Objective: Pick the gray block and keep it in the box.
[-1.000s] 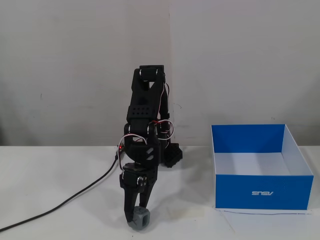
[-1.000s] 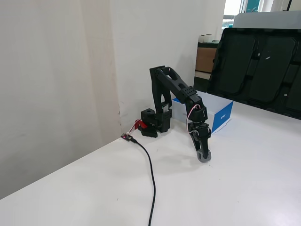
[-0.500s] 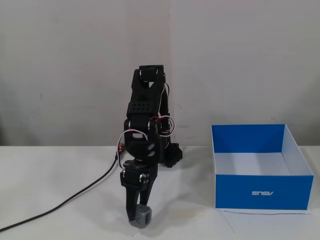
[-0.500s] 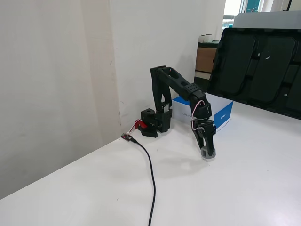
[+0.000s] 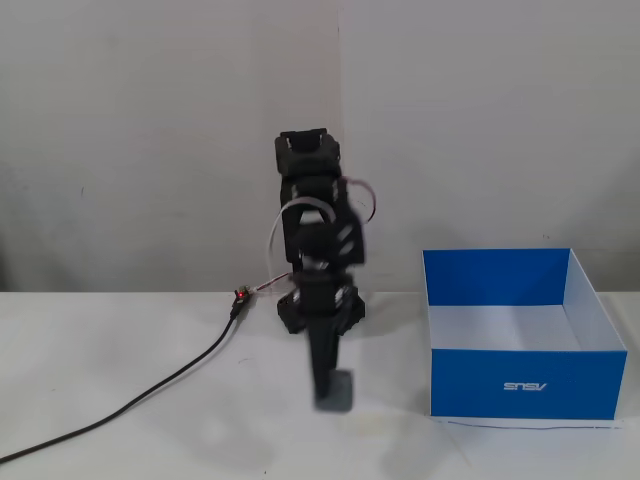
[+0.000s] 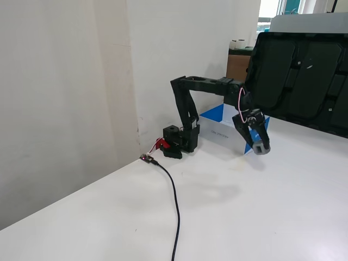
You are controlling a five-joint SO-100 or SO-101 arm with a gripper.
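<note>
The gray block (image 5: 340, 390) is small and sits between my fingertips; it also shows in the other fixed view (image 6: 262, 148). My gripper (image 5: 328, 396) points down, shut on the block, and holds it above the white table in both fixed views (image 6: 259, 145). The box (image 5: 520, 385) is bright blue outside with a white logo and white and blue inside. It stands open on the table to the right of the gripper. In the other fixed view the box (image 6: 216, 116) lies behind the arm, partly hidden by it.
A black cable (image 5: 150, 385) runs from the arm's base across the table to the left front; it also shows in the other fixed view (image 6: 174, 196). A large black panel (image 6: 304, 76) leans at the right in the other fixed view. A wall stands right behind the arm's base (image 6: 176, 142).
</note>
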